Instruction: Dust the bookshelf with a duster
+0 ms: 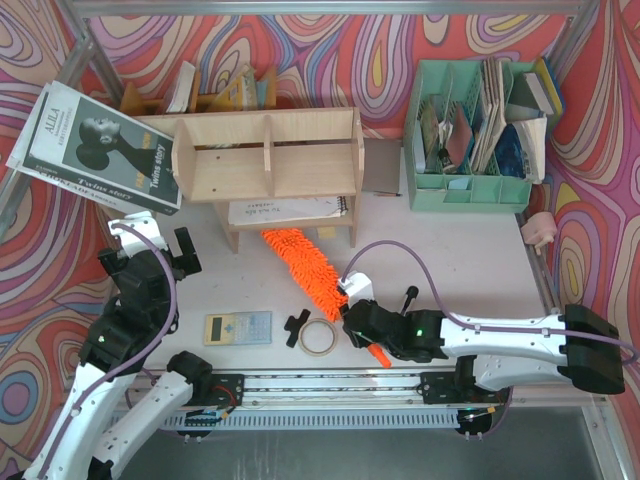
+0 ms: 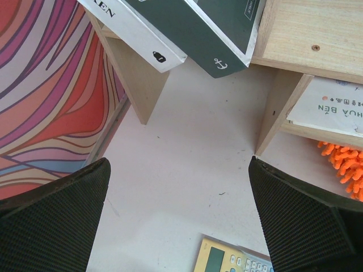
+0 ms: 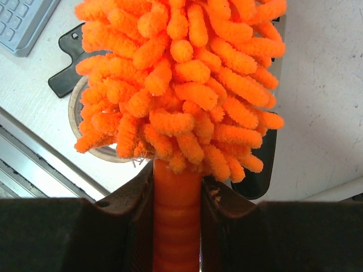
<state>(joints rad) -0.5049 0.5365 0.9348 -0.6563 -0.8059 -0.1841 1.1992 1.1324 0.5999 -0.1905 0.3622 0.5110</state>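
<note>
The right pincer (image 3: 177, 195) is pinching the duster (image 3: 181, 85) by its handle, bookshelf (image 1: 268, 150) ahead; the left pincer (image 2: 178, 209) is hovering spread.

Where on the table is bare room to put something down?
The widest bare table lies between the duster, the green organizer and the right arm. A smaller patch separates the bookshelf from the calculator. Near the tape roll and right claw, it is crowded.

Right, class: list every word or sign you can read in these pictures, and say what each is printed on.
"ALILA": magazine at the bookshelf's left end.
"Twins story": same magazine.
Anchor sign: its dark corner.
"HUA BEN": white booklet low in the bookshelf.
Calculator keys: too small to read.
</note>
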